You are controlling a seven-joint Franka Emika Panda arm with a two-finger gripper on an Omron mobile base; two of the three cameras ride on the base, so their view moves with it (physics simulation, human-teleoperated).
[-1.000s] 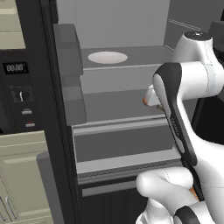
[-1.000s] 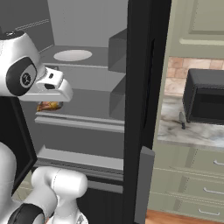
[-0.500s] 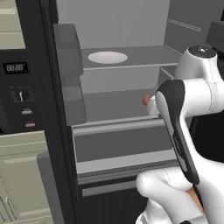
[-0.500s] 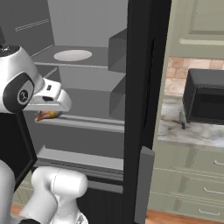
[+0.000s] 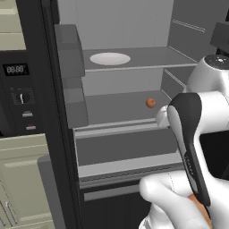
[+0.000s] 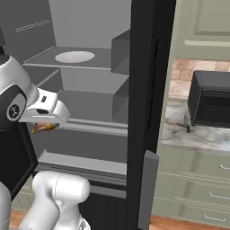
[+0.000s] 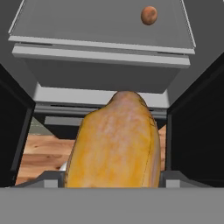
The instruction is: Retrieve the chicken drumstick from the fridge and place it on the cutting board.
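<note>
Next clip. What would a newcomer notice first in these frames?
The golden-brown chicken drumstick looms large in the hand view, held in the gripper in front of the open fridge. Behind it, a small orange-red ball sits alone on the middle shelf, and a white plate lies on the shelf above.

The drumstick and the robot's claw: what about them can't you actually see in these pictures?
- Gripper fingers: in the hand view just a bit of each shows, one on either side of the chicken drumstick.
- Drumstick in the right base view: just a sliver peeks from under the white hand.
- Cutting board: the pictures don't settle where it lies.
</note>
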